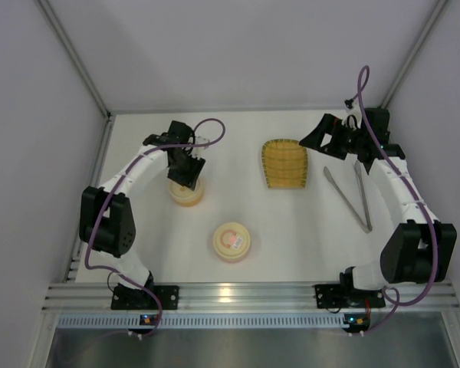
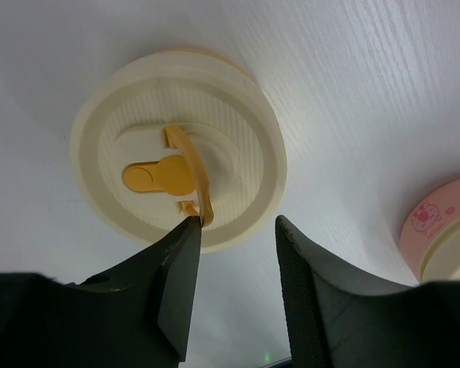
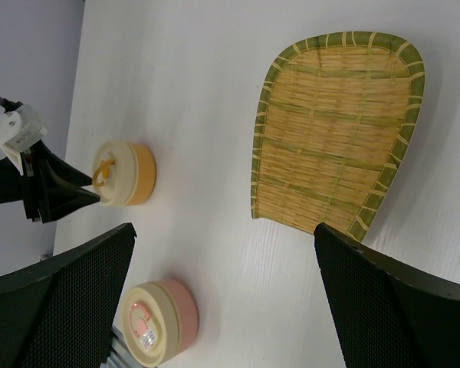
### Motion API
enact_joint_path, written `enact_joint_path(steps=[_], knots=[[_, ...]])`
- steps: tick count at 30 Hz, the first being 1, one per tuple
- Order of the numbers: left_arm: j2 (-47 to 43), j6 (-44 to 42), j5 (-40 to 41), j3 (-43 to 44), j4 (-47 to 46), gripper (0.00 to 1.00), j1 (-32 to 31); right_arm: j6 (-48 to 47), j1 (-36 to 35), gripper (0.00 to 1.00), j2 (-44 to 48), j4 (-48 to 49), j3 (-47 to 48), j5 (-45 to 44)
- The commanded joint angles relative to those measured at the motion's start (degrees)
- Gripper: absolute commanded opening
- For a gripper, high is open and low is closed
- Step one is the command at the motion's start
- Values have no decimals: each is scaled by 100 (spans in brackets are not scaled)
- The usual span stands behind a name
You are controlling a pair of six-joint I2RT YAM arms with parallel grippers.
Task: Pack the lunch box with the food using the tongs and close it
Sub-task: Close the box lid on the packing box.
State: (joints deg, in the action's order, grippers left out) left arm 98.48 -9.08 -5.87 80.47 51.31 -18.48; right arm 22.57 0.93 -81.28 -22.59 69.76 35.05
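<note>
- The orange lunch box [image 1: 187, 192] stands on the left half of the table [image 1: 291, 245], upright, with its cream ribbed lid [image 2: 245, 130] on.
- On that lid an orange strap handle [image 2: 193, 156] arches up from the middle. Its near end meets the tip of one of my left fingers [image 2: 176, 276].
- My left gripper [image 2: 238, 222] hangs right over this box, pointing down at the lid. Its jaws stand partly apart, with bare table showing in the gap. The strap touches only the one fingertip and is not pinched between the two, so nothing is gripped.
- A second round box, the pink lunch box [image 1: 231, 241], sits nearer my bases and towards the middle, apart from the orange one. It has a cream lid with a pink handle and a white label on top.
- The tongs [image 1: 346, 198] lie flat on the right side of the table beside my right arm. Their two arms spread towards the far edge and the joined end points towards the near edge. Neither gripper touches them.
- The woven tray [image 1: 285, 163] lies between the orange box and the tongs, towards the far side.
- My right gripper [image 3: 224, 230] hovers at the tray's right edge with its jaws spread wide and nothing between them.
</note>
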Motion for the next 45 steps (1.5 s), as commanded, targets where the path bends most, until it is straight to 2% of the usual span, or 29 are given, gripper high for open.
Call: enact_joint_path(steps=[1,11,25,29,33,36,40,45], knots=[[-180,-15,-160,206,81,49,-6,-60,-5,99,-29,246,205,90],[110,47,-362,83,-121,41,-6,-77,-5,99,-29,255,196,116],[480,38,-591,-49,-358,39,-6,-95,-5,99,-20,273,170,134],[313,3,-477,74,-297,42,-6,-103,-5,99,-29,264,170,143],[67,47,-30,478,-139,48,-6,-95,-14,99,-20,281,152,151],[-30,117,393,812,-16,49,-6,-95,-14,100,-20,299,152,151],[75,187,525,1172,133,48,-6,-95,-14,99,-20,299,144,151],[268,258,719,1200,143,39,-6,-112,-14,99,-11,299,135,143]])
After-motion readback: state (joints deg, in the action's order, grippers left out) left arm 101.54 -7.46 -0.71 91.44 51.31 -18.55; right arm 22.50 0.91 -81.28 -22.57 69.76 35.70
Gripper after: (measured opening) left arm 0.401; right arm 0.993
